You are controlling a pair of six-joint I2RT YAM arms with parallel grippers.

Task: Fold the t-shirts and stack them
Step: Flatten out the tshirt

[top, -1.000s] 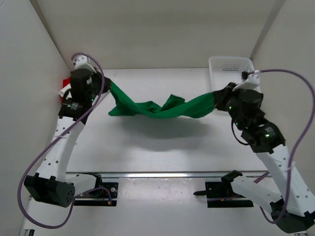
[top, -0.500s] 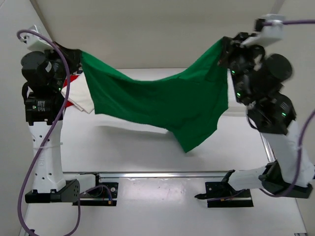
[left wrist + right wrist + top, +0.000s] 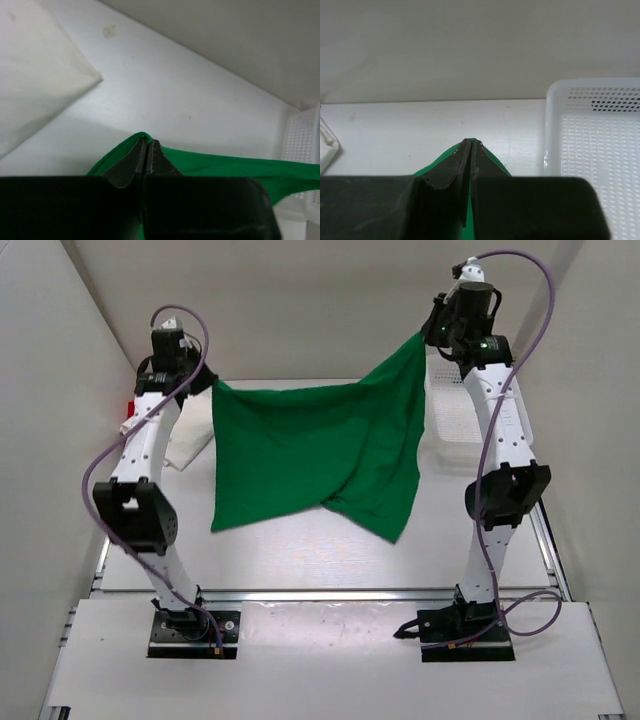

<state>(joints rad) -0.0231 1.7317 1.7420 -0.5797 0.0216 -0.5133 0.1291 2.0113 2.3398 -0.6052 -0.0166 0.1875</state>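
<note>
Above the matte white tabletop [image 3: 300,560], between plain pale walls [image 3: 300,310], we see the left gripper [image 3: 148,145] and right gripper [image 3: 471,144] each pinching the hanging green cloth t-shirt [image 3: 300,450].

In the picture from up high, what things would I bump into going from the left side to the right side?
white t-shirt → green t-shirt, held up by both arms → white basket
</note>
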